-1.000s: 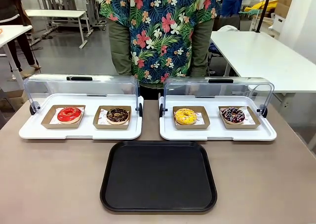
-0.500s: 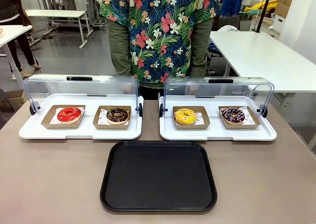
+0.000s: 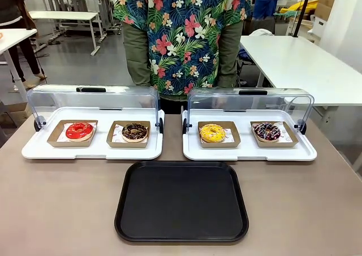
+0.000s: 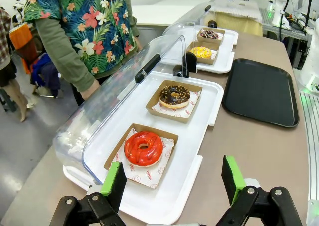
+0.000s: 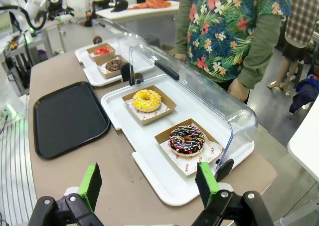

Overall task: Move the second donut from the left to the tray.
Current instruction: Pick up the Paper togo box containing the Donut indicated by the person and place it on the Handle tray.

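Observation:
The chocolate-frosted donut with light sprinkles (image 3: 134,131) sits in its small brown cardboard tray, second from the left, on the left white tray; it also appears as the chocolate donut (image 4: 174,96) and the chocolate donut (image 5: 114,65) in the wrist views. The black tray (image 3: 182,200) lies in front of the white trays, bare, and appears as the black tray (image 4: 260,90) and the black tray (image 5: 67,117) in the wrist views. My left gripper (image 4: 174,183) hangs open short of the left white tray. My right gripper (image 5: 149,185) hangs open short of the right white tray.
A red-glazed donut (image 3: 79,131) shares the left white tray (image 3: 90,150). The right white tray (image 3: 249,151) holds a yellow donut (image 3: 212,133) and a dark drizzled donut (image 3: 266,131). Both clear lids (image 3: 93,98) stand raised at the back. A person in a floral shirt (image 3: 184,35) stands behind.

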`<state>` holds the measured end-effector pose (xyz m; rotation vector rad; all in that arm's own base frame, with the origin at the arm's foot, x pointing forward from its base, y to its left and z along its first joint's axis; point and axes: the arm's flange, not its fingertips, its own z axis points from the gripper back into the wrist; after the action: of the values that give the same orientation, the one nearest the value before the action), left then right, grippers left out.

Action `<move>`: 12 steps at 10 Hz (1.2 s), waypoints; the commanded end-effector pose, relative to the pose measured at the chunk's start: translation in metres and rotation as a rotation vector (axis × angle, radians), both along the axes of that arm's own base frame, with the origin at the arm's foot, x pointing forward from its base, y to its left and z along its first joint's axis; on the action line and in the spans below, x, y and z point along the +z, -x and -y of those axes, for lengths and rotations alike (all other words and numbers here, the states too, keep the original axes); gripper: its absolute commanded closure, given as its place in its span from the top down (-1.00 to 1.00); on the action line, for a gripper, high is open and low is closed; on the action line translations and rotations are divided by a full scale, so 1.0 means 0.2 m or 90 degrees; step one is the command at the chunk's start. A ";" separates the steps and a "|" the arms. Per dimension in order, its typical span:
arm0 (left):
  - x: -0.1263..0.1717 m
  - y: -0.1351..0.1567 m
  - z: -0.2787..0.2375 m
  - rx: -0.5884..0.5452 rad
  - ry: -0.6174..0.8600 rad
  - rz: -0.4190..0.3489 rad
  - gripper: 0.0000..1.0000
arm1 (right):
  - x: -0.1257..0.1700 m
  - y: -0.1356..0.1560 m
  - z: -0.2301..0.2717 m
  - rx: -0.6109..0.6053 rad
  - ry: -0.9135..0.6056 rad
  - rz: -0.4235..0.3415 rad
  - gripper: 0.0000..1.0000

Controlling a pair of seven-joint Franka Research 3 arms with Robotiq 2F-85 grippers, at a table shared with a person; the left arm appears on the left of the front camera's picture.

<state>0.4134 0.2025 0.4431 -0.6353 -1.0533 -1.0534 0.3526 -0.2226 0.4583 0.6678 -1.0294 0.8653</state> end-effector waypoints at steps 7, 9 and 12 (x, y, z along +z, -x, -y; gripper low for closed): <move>0.01 0.00 0.00 -0.003 -0.001 0.002 1.00 | 0.01 -0.01 0.00 0.003 -0.006 0.015 1.00; 0.01 0.00 0.00 -0.003 -0.001 0.002 1.00 | 0.01 -0.01 0.00 0.003 -0.006 0.015 1.00; 0.01 0.00 0.00 -0.003 -0.001 0.002 1.00 | 0.01 -0.01 0.00 0.003 -0.006 0.015 1.00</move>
<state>0.4134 0.2025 0.4431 -0.6353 -1.0533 -1.0534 0.3526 -0.2226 0.4583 0.6678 -1.0294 0.8653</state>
